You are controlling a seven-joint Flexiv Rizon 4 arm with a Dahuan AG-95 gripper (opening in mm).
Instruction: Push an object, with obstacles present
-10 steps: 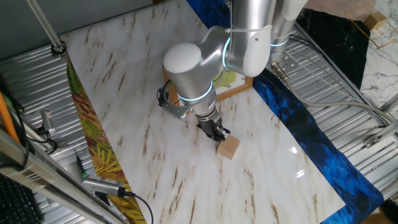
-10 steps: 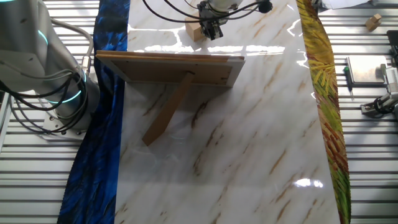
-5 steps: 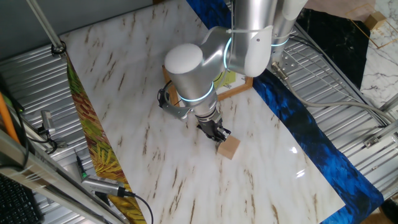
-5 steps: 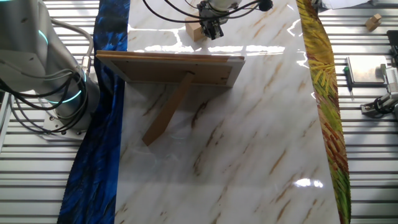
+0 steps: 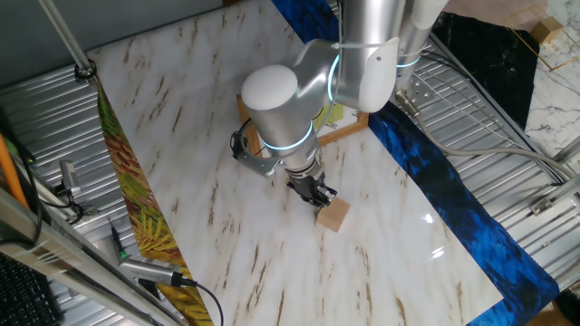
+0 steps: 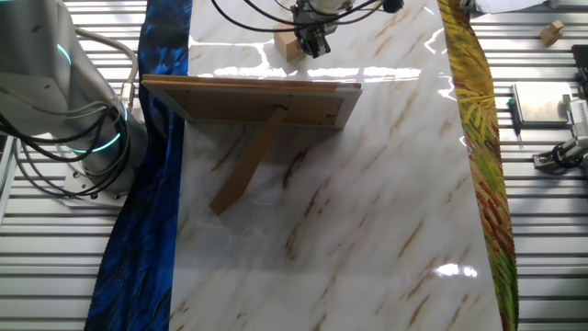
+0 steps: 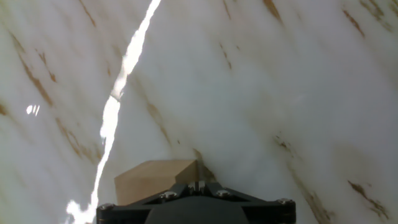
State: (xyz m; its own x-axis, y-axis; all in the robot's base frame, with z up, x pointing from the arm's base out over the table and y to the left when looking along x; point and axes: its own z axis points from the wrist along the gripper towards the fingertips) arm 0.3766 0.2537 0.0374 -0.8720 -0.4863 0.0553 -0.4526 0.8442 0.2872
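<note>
One cube [image 5: 333, 215] sits at the centre of one fixed view, on the marble bench [image 5: 190, 163], with the fingers [image 5: 319, 193] pressed against its upper-left face; they look drawn together, nothing clamped between them. Left of the cube the marble runs open as far as the yellow-green strip [image 5: 127, 190] along the bench's left edge. Below and right of the cube there is bare marble down to the blue strip [image 5: 453, 213] that borders the right edge. Above the fingers, the frame [image 5: 349, 127] is mostly hidden behind the arm [image 5: 290, 100]; parts of it show on either side, well apart from the cube.

In the other fixed view, going left to right, the blue strip [image 6: 152, 184] lies down the left side, the frame [image 6: 248, 99] stands upright across the upper middle with its prop leg [image 6: 246, 167] slanting toward the lower left, and the cube [image 6: 287, 46] lies beyond it near the top edge, touching the fingers [image 6: 312, 41] on its right. A gap of marble separates cube and frame. The wide lower half of the bench [image 6: 367, 230] is open, bounded on the right by the yellow-green strip [image 6: 478, 156].

The hand view shows the cube [image 7: 155, 180] at lower left, against the closed fingers [image 7: 198, 185], with marble filling the rest of the picture.
</note>
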